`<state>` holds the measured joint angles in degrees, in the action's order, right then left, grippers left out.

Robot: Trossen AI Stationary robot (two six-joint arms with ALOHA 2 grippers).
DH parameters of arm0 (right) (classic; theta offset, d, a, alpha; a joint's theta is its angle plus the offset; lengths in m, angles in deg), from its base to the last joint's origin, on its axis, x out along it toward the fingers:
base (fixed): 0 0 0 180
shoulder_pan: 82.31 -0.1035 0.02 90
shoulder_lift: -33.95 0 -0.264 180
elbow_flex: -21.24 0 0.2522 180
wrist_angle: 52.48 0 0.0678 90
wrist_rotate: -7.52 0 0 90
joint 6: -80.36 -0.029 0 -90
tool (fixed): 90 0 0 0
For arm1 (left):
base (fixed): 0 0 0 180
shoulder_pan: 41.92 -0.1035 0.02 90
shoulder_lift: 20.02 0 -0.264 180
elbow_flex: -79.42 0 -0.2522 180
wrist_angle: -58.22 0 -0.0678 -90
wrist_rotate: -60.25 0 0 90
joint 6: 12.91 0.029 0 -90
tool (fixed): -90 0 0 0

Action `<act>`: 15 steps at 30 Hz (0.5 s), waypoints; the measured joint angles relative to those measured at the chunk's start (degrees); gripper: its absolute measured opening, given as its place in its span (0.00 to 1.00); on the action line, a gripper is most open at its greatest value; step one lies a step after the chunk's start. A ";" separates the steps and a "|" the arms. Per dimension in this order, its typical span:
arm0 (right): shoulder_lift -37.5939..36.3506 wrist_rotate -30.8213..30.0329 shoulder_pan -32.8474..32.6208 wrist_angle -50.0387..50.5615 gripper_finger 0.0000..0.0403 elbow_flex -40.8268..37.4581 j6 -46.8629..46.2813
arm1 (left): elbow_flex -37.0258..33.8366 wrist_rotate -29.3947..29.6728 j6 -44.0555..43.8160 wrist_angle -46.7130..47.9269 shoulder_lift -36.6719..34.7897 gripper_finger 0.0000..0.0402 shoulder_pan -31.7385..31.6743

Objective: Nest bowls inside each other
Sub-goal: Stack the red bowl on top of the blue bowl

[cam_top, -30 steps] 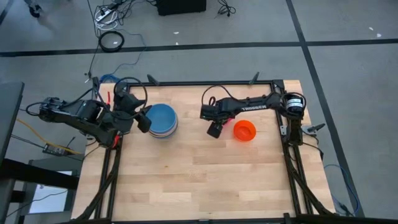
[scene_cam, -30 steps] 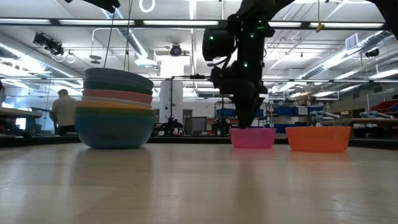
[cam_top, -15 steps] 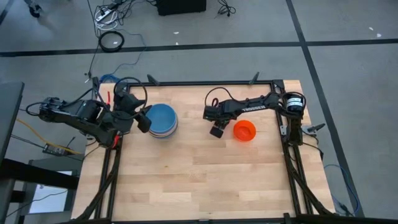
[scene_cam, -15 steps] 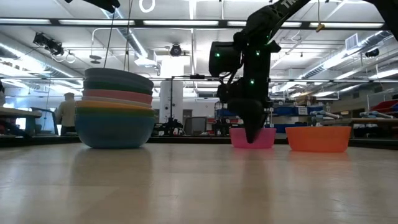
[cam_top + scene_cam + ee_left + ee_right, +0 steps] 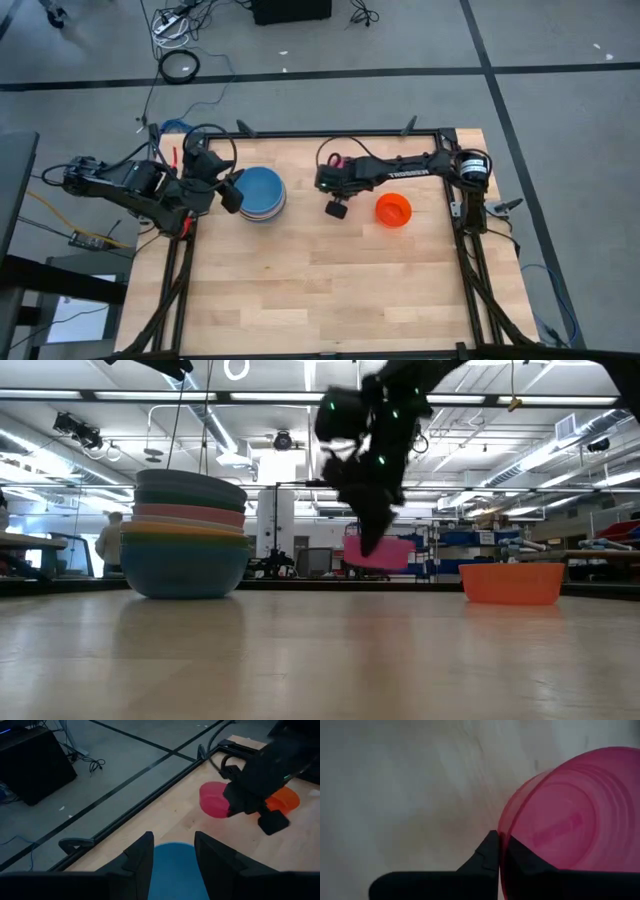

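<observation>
The right claw [image 5: 497, 851] is clamped on the magenta bowl's [image 5: 378, 552] rim, holding it clear of the tabletop [image 5: 320, 270], likely bound for the stack [image 5: 186, 538] at the left. The left claw [image 5: 172, 851] waits beside that stack, fingers apart. The orange bowl [image 5: 393, 210] sits alone. From above, the arm hides most of the magenta bowl.

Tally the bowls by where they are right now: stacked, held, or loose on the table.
Nested in the stack: 7, going by the rims in the low view
Held in the right claw, the magenta bowl: 1
Loose on the table, the orange bowl: 1
Total: 9
</observation>
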<state>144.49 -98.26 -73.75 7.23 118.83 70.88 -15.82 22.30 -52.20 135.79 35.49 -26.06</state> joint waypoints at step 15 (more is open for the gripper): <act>-0.09 4.45 -4.93 -10.95 0.00 23.83 10.67 | 0.00 1.76 0.26 0.00 0.00 0.38 0.00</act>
<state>144.40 -93.81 -78.68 -3.72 142.66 81.55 -15.82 24.05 -51.94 135.80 35.49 -26.06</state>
